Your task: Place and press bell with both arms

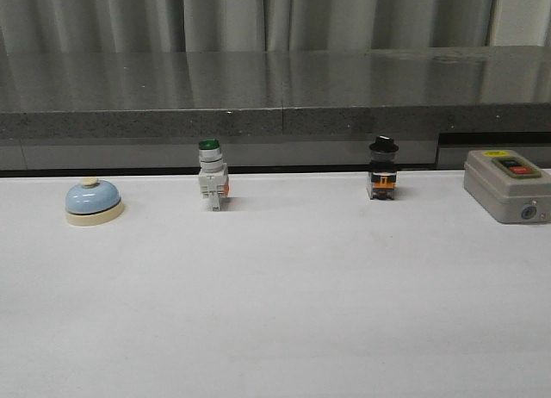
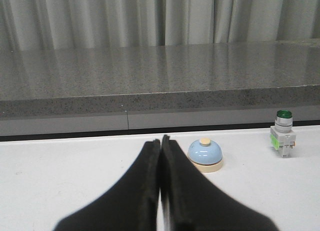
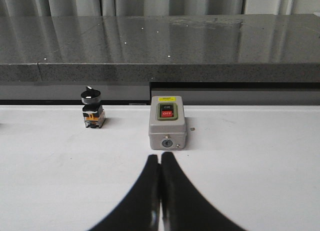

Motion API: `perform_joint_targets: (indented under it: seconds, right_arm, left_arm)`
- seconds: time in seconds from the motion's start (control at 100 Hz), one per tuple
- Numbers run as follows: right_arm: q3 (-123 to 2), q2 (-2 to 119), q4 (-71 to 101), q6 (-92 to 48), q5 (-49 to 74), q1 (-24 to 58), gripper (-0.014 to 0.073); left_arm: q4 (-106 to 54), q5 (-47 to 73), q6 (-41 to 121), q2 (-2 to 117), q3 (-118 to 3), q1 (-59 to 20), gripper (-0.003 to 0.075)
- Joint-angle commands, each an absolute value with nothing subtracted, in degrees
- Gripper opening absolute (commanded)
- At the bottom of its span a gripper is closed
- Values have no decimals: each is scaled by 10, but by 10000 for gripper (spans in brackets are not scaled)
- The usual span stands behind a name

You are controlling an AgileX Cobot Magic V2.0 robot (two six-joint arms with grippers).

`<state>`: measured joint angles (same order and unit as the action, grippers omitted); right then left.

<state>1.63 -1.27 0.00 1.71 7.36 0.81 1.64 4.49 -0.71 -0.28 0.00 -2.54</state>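
Observation:
The light-blue bell (image 1: 93,201) with a cream base and cream button stands at the far left of the white table, near its back edge. It also shows in the left wrist view (image 2: 205,154), just beyond and to one side of my left gripper (image 2: 160,140). That gripper is shut and empty, its black fingers pressed together above the table. My right gripper (image 3: 160,158) is shut and empty too, a little short of the grey box. Neither arm shows in the front view.
A green-capped white push-button switch (image 1: 211,185) stands right of the bell and shows in the left wrist view (image 2: 283,134). A black-knobbed switch (image 1: 383,169) and a grey box with red and green buttons (image 1: 508,184) stand further right. A grey stone ledge (image 1: 275,92) runs behind the table.

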Motion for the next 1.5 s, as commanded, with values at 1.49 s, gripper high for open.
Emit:
perform_joint_targets:
  seconds: [1.49]
  right_arm:
    - [7, -20, -8, 14, 21, 9, -60]
  left_arm:
    - [-53, 264, -8, 546, -471, -30, -19]
